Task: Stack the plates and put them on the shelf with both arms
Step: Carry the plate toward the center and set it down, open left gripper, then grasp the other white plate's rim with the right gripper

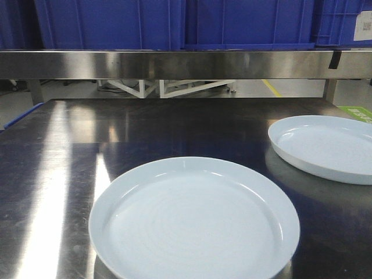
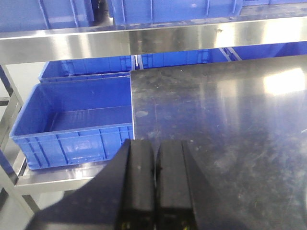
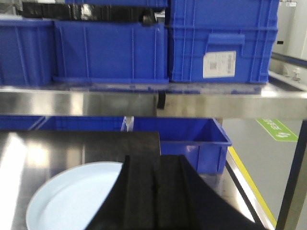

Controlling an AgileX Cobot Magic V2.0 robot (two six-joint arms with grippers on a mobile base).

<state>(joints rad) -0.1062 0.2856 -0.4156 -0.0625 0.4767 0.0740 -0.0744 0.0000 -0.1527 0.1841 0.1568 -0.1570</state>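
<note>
The near plate (image 1: 195, 224) and the far plate (image 1: 325, 148) lie apart on the worktop (image 1: 174, 128), in front of the shelf (image 1: 174, 63). The left fingers (image 2: 141, 187) are pressed together; the right fingers (image 3: 139, 191) likewise.

Glossy pale bluish-white round plate (image 1: 195, 224) with faint concentric rings, and a second matching plate (image 1: 325, 148). Dark glossy steel tabletop (image 1: 174, 128) streaked with white glare. Grey brushed-steel shelf rail (image 1: 174, 64). Deep blue ribbed plastic crates (image 1: 116, 23) — one with a white printed label (image 3: 219, 64). Green floor sign (image 3: 277, 129), yellow floor line (image 3: 249, 183).
</note>
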